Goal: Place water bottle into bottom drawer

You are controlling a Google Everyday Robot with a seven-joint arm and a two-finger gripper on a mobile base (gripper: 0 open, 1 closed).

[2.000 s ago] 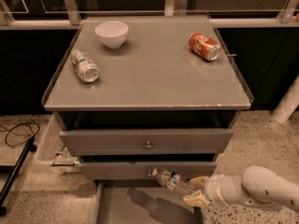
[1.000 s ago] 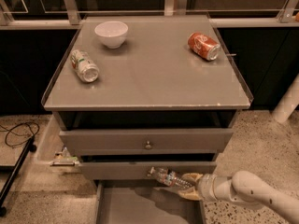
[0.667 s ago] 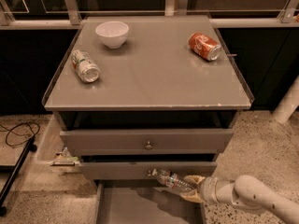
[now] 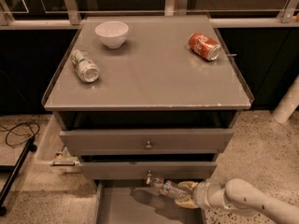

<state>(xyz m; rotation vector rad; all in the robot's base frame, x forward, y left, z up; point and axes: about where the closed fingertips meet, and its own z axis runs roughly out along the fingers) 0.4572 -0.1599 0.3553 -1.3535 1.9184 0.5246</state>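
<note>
No word, brand or number can be read anywhere. The orange-red soda can [image 4: 204, 46] lying on the flat grey cabinet top [image 4: 154, 85] carries a white marking on its side, which cannot be made out. The green-and-white can [image 4: 85, 66] across the top from it shows printed patches (no letters can be told). The small clear ribbed plastic water bottle [image 4: 164, 188] wears a red, blue and white label band, its print illegible; the cream two-finger gripper [image 4: 187, 195] clasps that bottle over the open grey bottom drawer [image 4: 121, 211].
</note>
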